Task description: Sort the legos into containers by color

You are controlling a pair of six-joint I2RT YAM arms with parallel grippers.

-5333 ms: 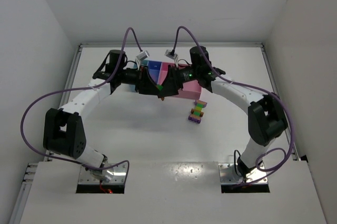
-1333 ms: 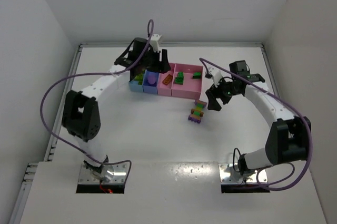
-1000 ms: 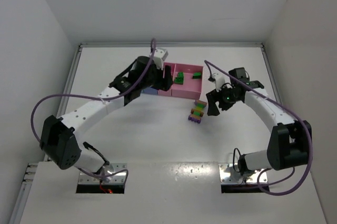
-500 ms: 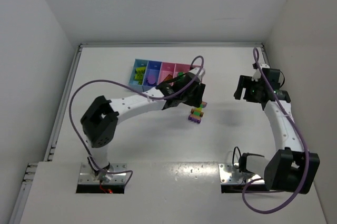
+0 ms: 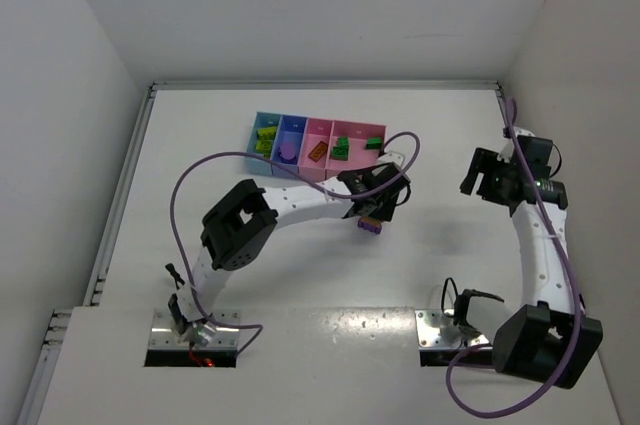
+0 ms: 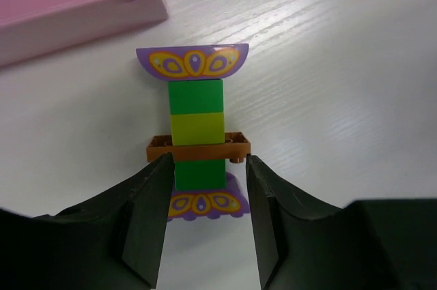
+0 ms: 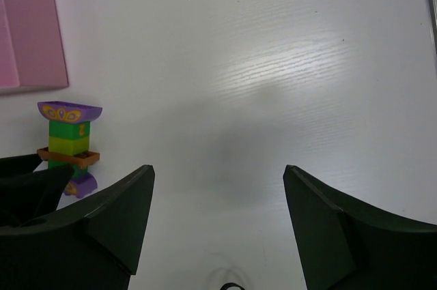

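A short lego strip (image 6: 197,128) lies on the table just in front of the containers (image 5: 352,127); it reads purple, green, yellow, orange plate, green, purple. My left gripper (image 6: 205,160) is down over its near end. The jaws stand narrowly apart, one on each side of the near green brick and purple end piece, fingertips level with the orange plate. The top view shows this gripper (image 5: 378,203) covering most of the strip (image 5: 370,227). My right gripper (image 7: 218,170) hangs wide open with nothing in it, off to the right (image 5: 487,173). It sees the strip (image 7: 68,143) from afar.
The four joined bins hold sorted pieces: yellow-green ones (image 5: 265,135) in the light blue bin, a purple one (image 5: 288,152) in the blue, an orange one (image 5: 316,152) in the narrow pink, green ones (image 5: 342,150) in the wider pink. The pink bin's wall (image 6: 75,20) stands just beyond the strip.
My left arm swung from the bins down to the lego strip, and its jaws have widened around the strip's near end. My right arm pulled back from the bins to the right.
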